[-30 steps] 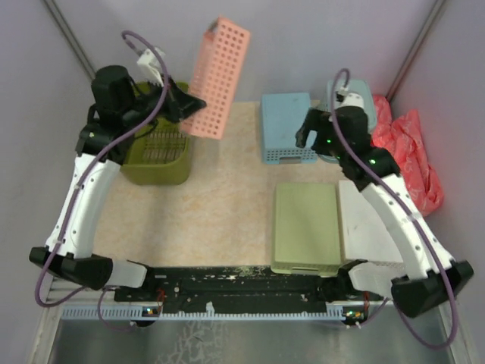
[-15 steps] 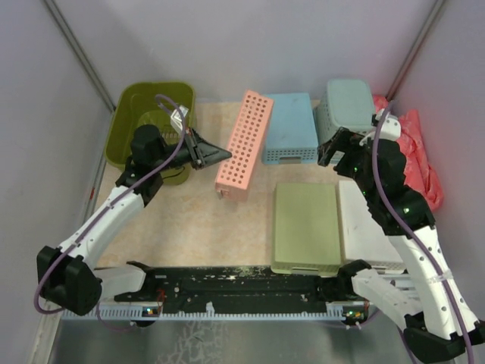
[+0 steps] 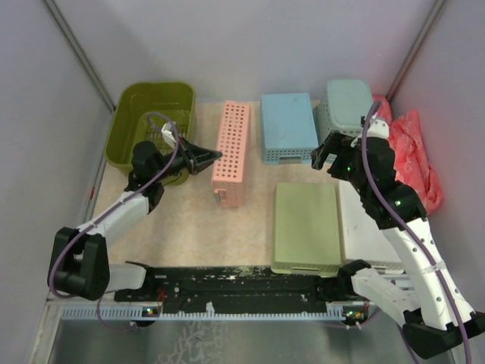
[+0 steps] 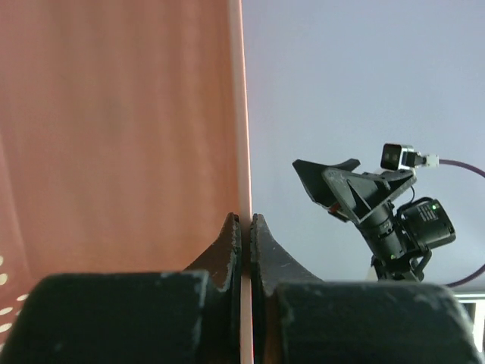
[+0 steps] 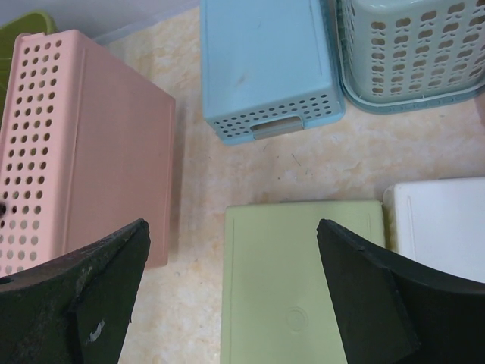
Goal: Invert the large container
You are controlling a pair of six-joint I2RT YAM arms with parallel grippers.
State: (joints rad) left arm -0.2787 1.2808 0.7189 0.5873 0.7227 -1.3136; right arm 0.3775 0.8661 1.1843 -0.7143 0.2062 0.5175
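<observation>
A deep olive-green slotted tub stands open side up at the back left; a corner of it shows in the right wrist view point(image 5: 23, 26). My left gripper point(image 3: 217, 156) is just right of the tub, shut on the thin wall of the large container, a pink perforated basket point(image 3: 233, 152) that rests on its side on the table. In the left wrist view the jaws point(image 4: 245, 227) pinch that pink wall point(image 4: 114, 136). My right gripper point(image 3: 324, 155) is open and empty, hovering over the light-green tray's far edge point(image 5: 231, 227).
A blue box point(image 3: 288, 125) and a pale teal perforated basket point(image 3: 347, 106) sit at the back. A light-green tray point(image 3: 305, 227) and a white one point(image 3: 367, 227) lie front right. Red cloth point(image 3: 413, 148) lies at the right wall. Walls close in on both sides.
My left arm has brought the pink basket down from the air onto the table right of the olive tub. My right arm has drawn back a little.
</observation>
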